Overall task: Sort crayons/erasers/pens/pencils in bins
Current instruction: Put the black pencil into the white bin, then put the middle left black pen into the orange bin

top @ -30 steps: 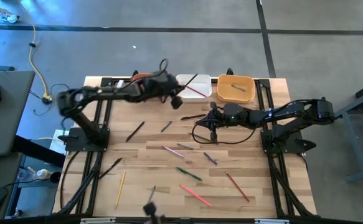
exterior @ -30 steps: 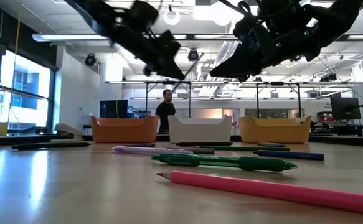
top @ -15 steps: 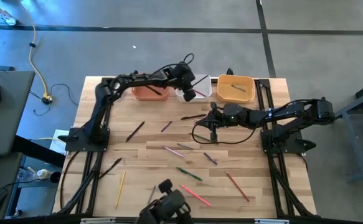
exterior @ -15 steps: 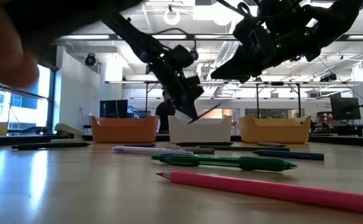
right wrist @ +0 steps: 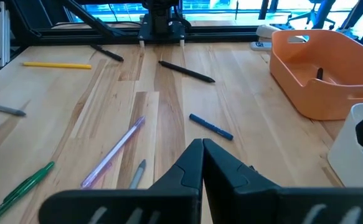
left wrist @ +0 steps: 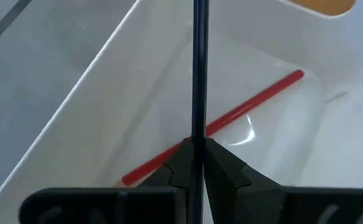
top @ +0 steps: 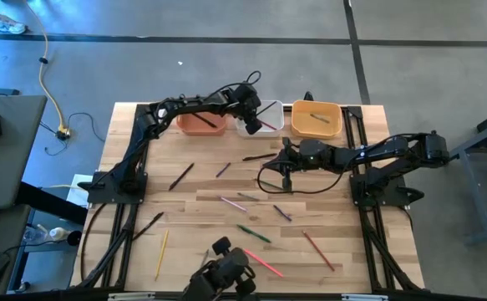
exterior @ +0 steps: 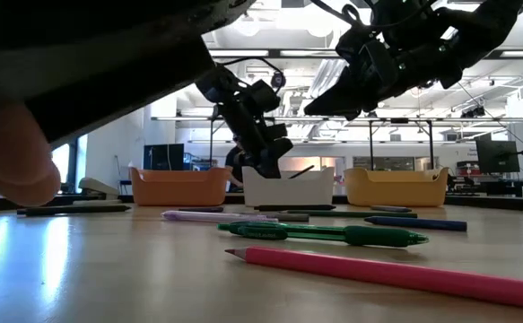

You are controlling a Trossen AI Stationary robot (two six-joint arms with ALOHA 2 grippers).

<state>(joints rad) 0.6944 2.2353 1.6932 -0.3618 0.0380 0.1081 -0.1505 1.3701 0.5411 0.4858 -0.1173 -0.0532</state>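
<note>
My left gripper [top: 254, 122] hangs over the white bin [top: 268, 125], shut on a thin black stick [left wrist: 198, 68]. A red stick [left wrist: 231, 118] lies in that bin. The terracotta bin [top: 200, 124] and the yellow-orange bin [top: 315, 119] stand on either side of it along the far edge. My right gripper [top: 280, 155] is shut and empty, above the table near a black stick [top: 258, 156]. Several coloured sticks lie flat on the table, among them a green one [exterior: 333, 235] and a pink one [exterior: 378, 271]. My left gripper pinches the black stick near one end [left wrist: 198, 138] between its two fingers. The fingers slant down from the table's left side. The stick runs crosswise to the fingers. It is lifted clear, with its free end [exterior: 309, 166] slanting up over the white bin.
Loose sticks are scattered over the middle and near parts of the wooden table [top: 193, 209]. A dark blurred shape [top: 222, 272] with a pale rounded part [exterior: 10, 170] stands at the near edge, close in front of the low camera. A black cable [top: 268, 180] loops under my right arm.
My left gripper has come down with the black stick toward the white bin. The dark shape at the near edge has grown and now covers the upper left of the low view.
</note>
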